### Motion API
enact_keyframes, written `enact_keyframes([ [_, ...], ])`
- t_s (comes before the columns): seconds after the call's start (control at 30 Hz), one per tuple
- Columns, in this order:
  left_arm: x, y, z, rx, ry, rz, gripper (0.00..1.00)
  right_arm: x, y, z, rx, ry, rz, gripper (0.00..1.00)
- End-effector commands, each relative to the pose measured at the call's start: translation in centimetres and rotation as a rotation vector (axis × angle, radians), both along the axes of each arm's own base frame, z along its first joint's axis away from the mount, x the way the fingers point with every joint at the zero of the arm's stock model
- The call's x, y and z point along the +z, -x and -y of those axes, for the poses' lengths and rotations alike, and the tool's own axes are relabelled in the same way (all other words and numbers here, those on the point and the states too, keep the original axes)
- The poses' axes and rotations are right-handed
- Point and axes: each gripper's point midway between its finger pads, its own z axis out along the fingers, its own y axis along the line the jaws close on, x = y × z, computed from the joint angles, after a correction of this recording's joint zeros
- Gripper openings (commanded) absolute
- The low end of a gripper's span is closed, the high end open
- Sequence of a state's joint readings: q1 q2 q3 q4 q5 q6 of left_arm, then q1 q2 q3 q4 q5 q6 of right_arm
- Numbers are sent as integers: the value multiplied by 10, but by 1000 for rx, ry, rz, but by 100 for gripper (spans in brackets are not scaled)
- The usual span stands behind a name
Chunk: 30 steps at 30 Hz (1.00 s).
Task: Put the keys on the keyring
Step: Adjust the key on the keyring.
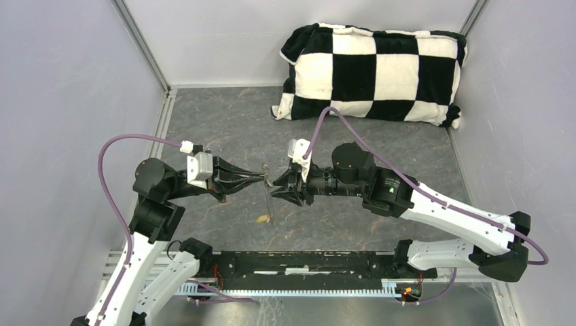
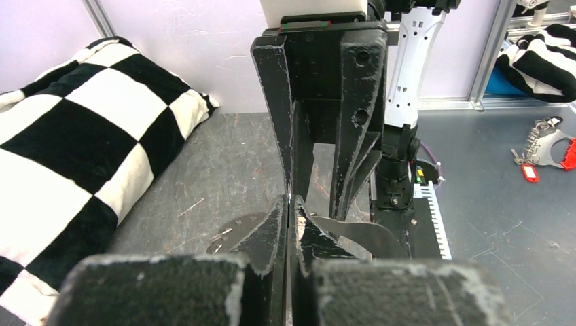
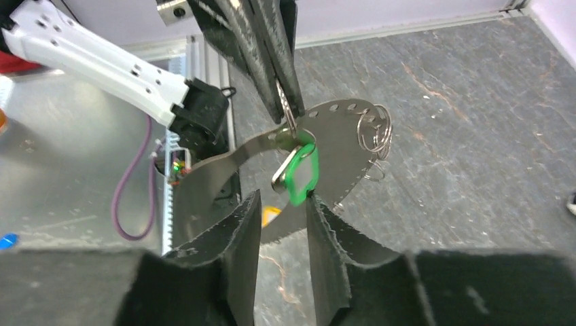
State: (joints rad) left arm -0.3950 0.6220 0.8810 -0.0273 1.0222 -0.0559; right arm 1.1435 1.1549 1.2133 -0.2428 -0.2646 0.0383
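While the left fingers (image 3: pixel 272 61) clamped the keyring (image 3: pixel 339 149), threading the green key (image 3: pixel 301 173) was the step in hand.
By it the right fingers (image 3: pixel 231 251) stood partly apart, grip impossible to tell; next, the key needed working fully on.

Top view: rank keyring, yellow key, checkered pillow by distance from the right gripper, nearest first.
1. keyring: right at the right gripper fingertips, between the two arms.
2. yellow key: by the ring's lower end, toward the near edge.
3. checkered pillow: far back right, against the wall.
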Motion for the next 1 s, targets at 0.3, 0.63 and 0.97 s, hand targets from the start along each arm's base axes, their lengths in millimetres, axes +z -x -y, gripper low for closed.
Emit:
enact_keyframes([
  [0.3,4,9,3,-72,-5,28,2,76,-13,16,-37,-81,174,58],
  [0.63,5,17,1,-86,-11,24,2,72,-10,-7,54,-87,144,39],
  [0.97,4,14,1,-67,-9,34,2,67,-2,-9,88,-102,114,42],
])
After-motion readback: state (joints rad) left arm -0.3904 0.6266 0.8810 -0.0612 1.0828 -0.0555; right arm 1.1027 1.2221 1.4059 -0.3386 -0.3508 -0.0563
